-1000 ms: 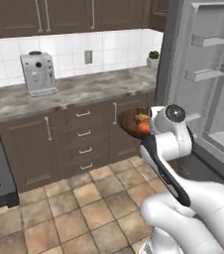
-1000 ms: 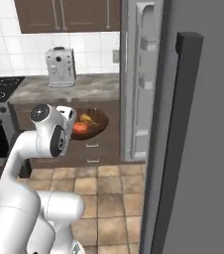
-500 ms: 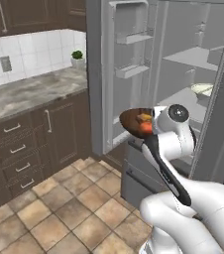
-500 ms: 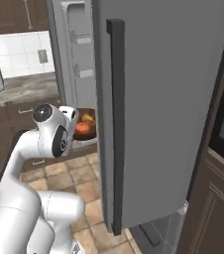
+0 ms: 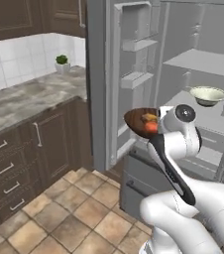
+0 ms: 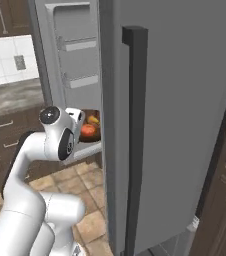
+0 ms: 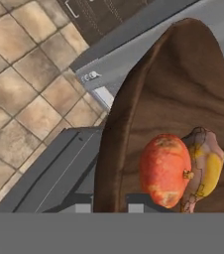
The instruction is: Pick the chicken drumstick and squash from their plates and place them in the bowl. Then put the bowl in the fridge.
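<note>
We are seeing the gripper [image 7: 109,206] mostly cut off at the bottom of the hand view, its jaws pinching the rim of the wooden bowl [image 5: 140,121], which is hanging in the air before the open fridge [image 5: 193,64]. The squash [image 7: 165,169] is half hiding the chicken drumstick [image 7: 205,166] inside it. A pale bowl [image 5: 208,95] is sitting on a fridge shelf. The fridge door [image 6: 175,110] is blocking most of the right base view. A potted plant [image 5: 61,63] is standing on the surface [image 5: 25,99]. We are finding no readable writing.
</note>
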Available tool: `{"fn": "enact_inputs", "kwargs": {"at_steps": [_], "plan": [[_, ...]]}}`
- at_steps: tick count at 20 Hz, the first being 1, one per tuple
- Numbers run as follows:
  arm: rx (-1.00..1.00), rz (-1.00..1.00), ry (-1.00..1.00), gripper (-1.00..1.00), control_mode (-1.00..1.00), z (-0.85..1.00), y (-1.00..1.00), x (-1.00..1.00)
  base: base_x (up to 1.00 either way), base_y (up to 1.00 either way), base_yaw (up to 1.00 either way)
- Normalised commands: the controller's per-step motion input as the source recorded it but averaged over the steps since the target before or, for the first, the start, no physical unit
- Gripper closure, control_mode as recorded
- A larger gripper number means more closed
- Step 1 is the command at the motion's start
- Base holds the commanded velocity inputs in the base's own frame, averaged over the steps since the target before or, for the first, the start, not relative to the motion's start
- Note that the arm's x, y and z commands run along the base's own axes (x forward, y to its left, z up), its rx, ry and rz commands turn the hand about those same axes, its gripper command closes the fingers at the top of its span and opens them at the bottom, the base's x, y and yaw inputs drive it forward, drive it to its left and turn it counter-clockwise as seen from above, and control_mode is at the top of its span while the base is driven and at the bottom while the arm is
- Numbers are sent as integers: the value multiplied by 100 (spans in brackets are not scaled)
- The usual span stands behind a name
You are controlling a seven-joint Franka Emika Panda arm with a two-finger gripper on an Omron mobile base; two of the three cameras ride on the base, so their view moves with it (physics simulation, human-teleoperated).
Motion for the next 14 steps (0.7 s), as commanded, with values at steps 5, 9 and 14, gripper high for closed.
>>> {"fn": "enact_inputs", "kwargs": {"at_steps": [5, 9, 14], "plan": [[0, 0, 0, 100, 100, 0, 0, 0, 52, 30, -37], [0, 0, 0, 100, 100, 0, 0, 0, 27, 19, -53], [0, 0, 0, 100, 100, 0, 0, 0, 22, 24, -54]]}}
